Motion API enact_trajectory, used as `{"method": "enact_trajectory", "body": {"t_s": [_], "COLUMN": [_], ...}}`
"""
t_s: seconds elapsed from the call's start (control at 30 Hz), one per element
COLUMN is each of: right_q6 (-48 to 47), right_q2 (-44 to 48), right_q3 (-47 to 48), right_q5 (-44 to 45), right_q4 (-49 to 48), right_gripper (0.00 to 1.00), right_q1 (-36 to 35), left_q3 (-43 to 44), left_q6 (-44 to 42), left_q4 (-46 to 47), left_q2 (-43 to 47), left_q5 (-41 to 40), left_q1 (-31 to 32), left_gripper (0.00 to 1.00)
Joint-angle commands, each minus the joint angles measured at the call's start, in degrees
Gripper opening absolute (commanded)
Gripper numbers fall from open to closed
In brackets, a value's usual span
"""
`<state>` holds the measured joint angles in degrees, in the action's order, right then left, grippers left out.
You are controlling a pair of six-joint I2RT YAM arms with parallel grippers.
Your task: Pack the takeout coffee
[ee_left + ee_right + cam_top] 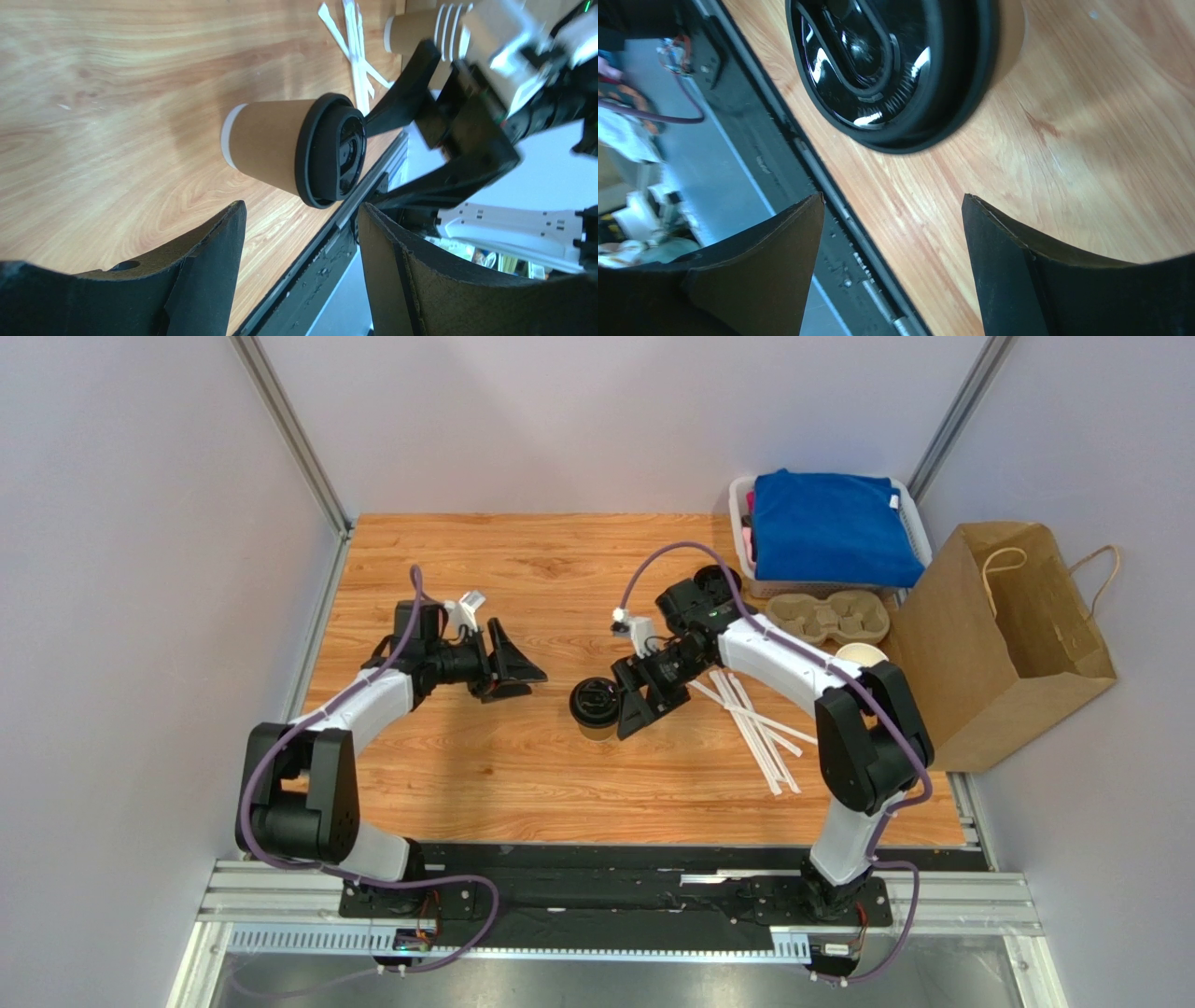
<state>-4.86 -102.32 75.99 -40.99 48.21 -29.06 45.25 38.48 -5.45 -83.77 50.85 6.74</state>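
Observation:
The takeout coffee (pixel 596 707) stands upright mid-table, a small brown paper cup under a round black lid. In the left wrist view the takeout coffee (pixel 281 150) is a little beyond my open left gripper (pixel 302 210), which holds nothing. From above, the left gripper (pixel 523 667) hangs just left of the cup, apart from it. My right gripper (pixel 629 704) sits close at the cup's right side, also open. Through the right wrist camera the black lid (pixel 892 63) lies just past the right gripper (pixel 894 199), with bare wood between the fingers.
A brown paper bag (pixel 1003 637) lies at the right edge. A cardboard cup carrier (pixel 831 616) and a white bin with a blue cloth (pixel 828 525) stand at the back right. White stirrers (pixel 758 714) lie right of the cup, by a stack of unlidded cups (pixel 863 658).

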Motion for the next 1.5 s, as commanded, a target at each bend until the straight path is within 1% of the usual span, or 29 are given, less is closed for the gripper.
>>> {"method": "enact_trajectory", "body": {"t_s": [0.0, 0.13, 0.23, 0.63, 0.67, 0.93, 1.1, 1.2, 1.23, 1.47], "right_q6": [-0.85, 1.08, 1.96, 4.42, 6.25, 7.24, 8.38, 8.73, 9.08, 9.7], "right_q2": [2.74, 1.96, 0.29, -7.27, -7.89, -15.97, -22.37, -25.89, -26.69, -33.64], "right_q3": [-3.2, -4.18, -3.83, 3.02, 4.51, 13.21, 21.46, 24.99, 27.44, 36.6], "right_q5": [8.55, 12.68, 14.0, 14.1, 14.1, 14.62, 14.01, 14.01, 14.01, 14.01], "right_q4": [-10.22, -15.33, -18.4, -24.3, -25.08, -27.81, -27.99, -27.82, -27.81, -29.39], "right_gripper": [0.77, 0.77, 0.77, 0.76, 0.76, 0.76, 0.76, 0.76, 0.76, 0.77], "right_q1": [-3.46, -6.27, -7.85, -9.44, -9.44, -9.7, -9.61, -9.96, -9.96, -10.14], "left_q3": [0.62, 0.19, -0.6, -2.36, -2.36, -2.45, -1.57, -0.96, -0.78, -1.66], "left_q6": [0.72, 1.68, 1.51, 0.37, 0.63, 0.28, -0.33, -1.21, -1.47, -4.98], "left_q4": [0.8, 0.8, 0.53, -0.35, -0.26, -0.52, -1.05, -2.19, -2.8, -6.58], "left_q2": [3.08, 4.05, 5.19, 8.36, 8.53, 9.41, 9.76, 10.11, 10.2, 12.66], "left_q5": [-0.22, -0.31, -0.23, 0.22, 0.13, -0.14, 0.04, 0.21, 0.48, 0.92], "left_q1": [-3.83, -7.69, -9.9, -13.42, -13.86, -16.06, -19.04, -21.06, -22.03, -23.53], "left_gripper": [0.68, 0.68, 0.68, 0.68, 0.68, 0.68, 0.68, 0.68, 0.68, 0.68]}}
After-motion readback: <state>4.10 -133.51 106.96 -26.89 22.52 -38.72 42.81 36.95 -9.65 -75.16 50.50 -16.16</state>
